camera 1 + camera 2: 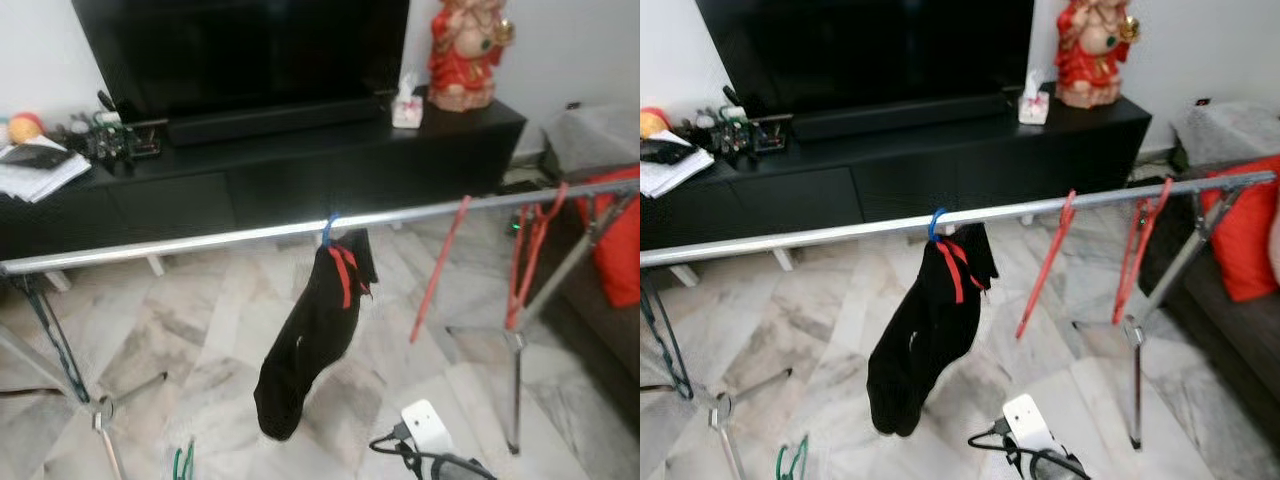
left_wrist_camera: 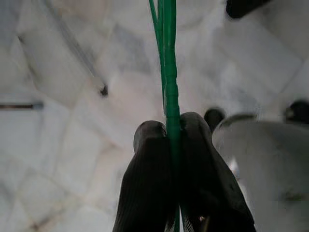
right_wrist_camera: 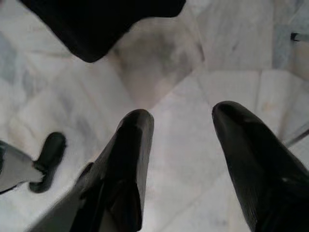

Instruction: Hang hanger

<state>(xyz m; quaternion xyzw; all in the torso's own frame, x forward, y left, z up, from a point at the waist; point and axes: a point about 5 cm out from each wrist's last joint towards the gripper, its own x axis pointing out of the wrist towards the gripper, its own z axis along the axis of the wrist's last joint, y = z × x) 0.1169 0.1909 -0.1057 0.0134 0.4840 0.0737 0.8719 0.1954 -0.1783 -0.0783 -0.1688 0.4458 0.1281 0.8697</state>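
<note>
We are pinching the green hanger [image 2: 166, 72] between our left gripper [image 2: 177, 126] fingers, low at the near left above the marble floor [image 1: 200, 330]. Our right gripper [image 3: 181, 118] is hanging spread and empty. Farther off, a black garment [image 1: 310, 340] is dangling from the rail [image 1: 200, 242].

The floor [image 1: 200, 330] was pale marble tile with grey and tan veining, lit evenly. Across the upper frame a long black cabinet [image 1: 300, 180] stood against a white wall [image 1: 560, 50], carrying a large dark TV [image 1: 240, 50], a red figurine [image 1: 465, 50] at upper right, a tissue box [image 1: 407, 105] beside it and clutter [image 1: 60, 150] at upper left. A grey sofa [image 1: 600, 300] with a red cushion [image 1: 622, 240] sat at the right edge.
</note>
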